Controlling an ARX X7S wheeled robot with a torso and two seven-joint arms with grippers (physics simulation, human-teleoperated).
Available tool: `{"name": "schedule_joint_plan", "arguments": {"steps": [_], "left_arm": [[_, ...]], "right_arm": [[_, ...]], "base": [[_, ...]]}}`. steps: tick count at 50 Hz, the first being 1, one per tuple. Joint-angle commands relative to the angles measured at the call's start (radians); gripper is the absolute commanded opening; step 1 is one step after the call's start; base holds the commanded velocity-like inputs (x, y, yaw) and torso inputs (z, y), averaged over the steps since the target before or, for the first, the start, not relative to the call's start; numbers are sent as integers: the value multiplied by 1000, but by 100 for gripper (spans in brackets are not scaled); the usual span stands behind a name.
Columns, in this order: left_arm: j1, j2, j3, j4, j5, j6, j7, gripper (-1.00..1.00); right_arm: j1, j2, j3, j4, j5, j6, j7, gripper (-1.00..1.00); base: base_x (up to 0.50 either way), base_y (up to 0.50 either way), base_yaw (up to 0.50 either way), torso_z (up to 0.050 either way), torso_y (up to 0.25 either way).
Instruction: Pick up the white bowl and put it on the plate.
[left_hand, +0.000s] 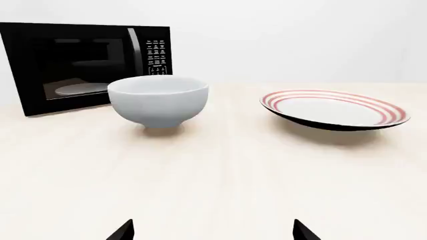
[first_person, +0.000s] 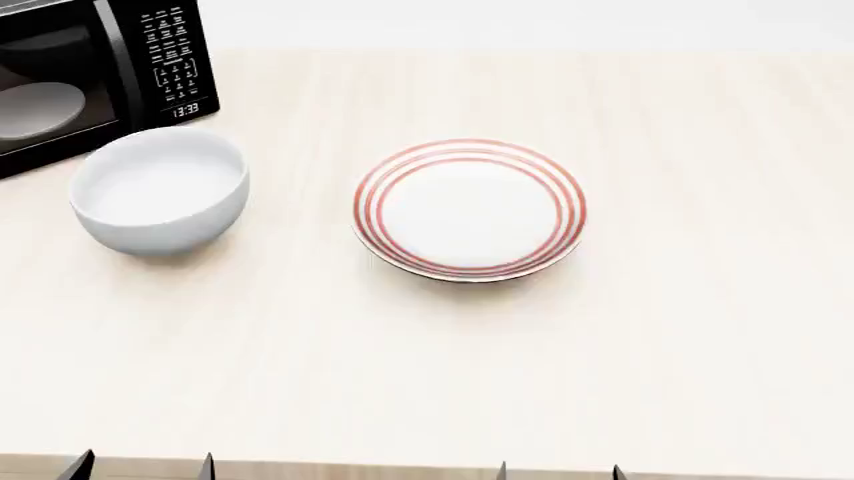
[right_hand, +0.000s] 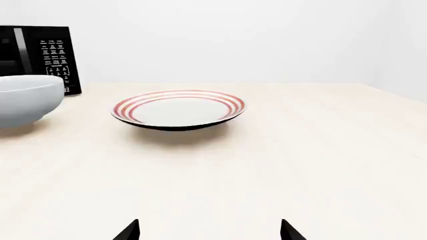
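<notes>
The white bowl (first_person: 160, 190) stands upright on the table at the left, just in front of the microwave; it also shows in the left wrist view (left_hand: 159, 99) and at the edge of the right wrist view (right_hand: 27, 99). The plate (first_person: 470, 208) with red rings lies to the bowl's right, apart from it, and shows in both wrist views (left_hand: 333, 109) (right_hand: 179, 108). My left gripper (first_person: 143, 467) and right gripper (first_person: 558, 470) are open and empty at the table's near edge, well short of both. Only their black fingertips (left_hand: 123, 231) (right_hand: 128, 231) show.
A black microwave (first_person: 94, 70) stands at the far left corner with a greyish dish (first_person: 38, 108) inside behind its door. The light wooden table (first_person: 534, 370) stretches to the right and toward its near edge.
</notes>
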Motion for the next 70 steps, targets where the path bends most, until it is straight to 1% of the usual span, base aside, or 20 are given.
{"name": "schedule_joint_plan", "arguments": {"steps": [1,13,16,17,18,30,32,34,35,36,40,42,44,50,51,52,55,61,64,70], "left_arm": [[-1,-16,19,-2,-13,3,-19,100],[-7,-51,63,-12,-36,10,-54,100],[-10,-59,76,-11,-43,-22,-50,100],[-10,-59,76,-11,-43,-22,-50,100],[-6,-13,23,-15,5,-9,0,100],[8,-44,38,36,-97,-14,-20,100],[15,-49,40,56,-92,-24,-35,100],[27,-58,50,89,-23,11,-84,100],[31,-59,47,107,-29,14,-89,100],[40,-65,44,168,-57,-33,-76,100],[74,-78,50,302,-68,-76,-83,100],[88,-89,71,354,-29,-76,-94,100],[96,-87,72,415,-56,-114,-91,100],[106,-101,104,584,-27,-199,-108,100],[105,-98,99,633,-62,-245,-101,100],[107,-98,98,652,-69,-251,-103,100],[106,-109,119,724,-28,-296,-121,100],[97,-118,107,790,-39,-340,-137,100],[98,-131,124,792,-3,-335,-150,100],[98,-141,129,787,-1,-337,-157,100]], "right_arm": [[3,16,-19,3,17,-1,19,100],[2,48,-55,-5,50,-1,62,100],[3,53,-63,-5,57,7,67,100],[3,53,-63,-5,57,7,67,100],[6,8,-14,0,0,28,26,100],[-3,47,-53,-32,52,34,68,100],[-7,53,-56,-58,53,48,76,100],[-14,58,-53,-105,71,71,77,100],[-15,60,-54,-116,73,74,79,100],[-22,64,-57,-152,80,82,76,100],[-35,74,-62,-266,88,128,90,100],[-42,78,-68,-308,78,149,104,100],[-42,82,-72,-350,80,171,109,100],[-51,94,-87,-484,75,234,129,100],[-54,96,-88,-511,69,240,136,100],[-55,99,-91,-520,63,242,140,100],[-60,108,-102,-552,39,225,153,100],[-58,121,-118,-616,34,246,160,100],[-59,127,-128,-637,26,257,166,100],[-57,135,-134,-665,24,274,176,100]], "base": [[0,0,0,0,0],[0,0,0,0,0],[0,0,0,0,0],[0,0,0,0,0],[0,0,0,0,0],[0,0,0,0,0],[0,0,0,0,0],[0,0,0,0,0],[0,0,0,0,0],[0,0,0,0,0],[0,0,0,0,0],[0,0,0,0,0],[0,0,0,0,0],[0,0,0,0,0],[0,0,0,0,0],[0,0,0,0,0],[0,0,0,0,0],[0,0,0,0,0],[0,0,0,0,0],[0,0,0,0,0]]}}
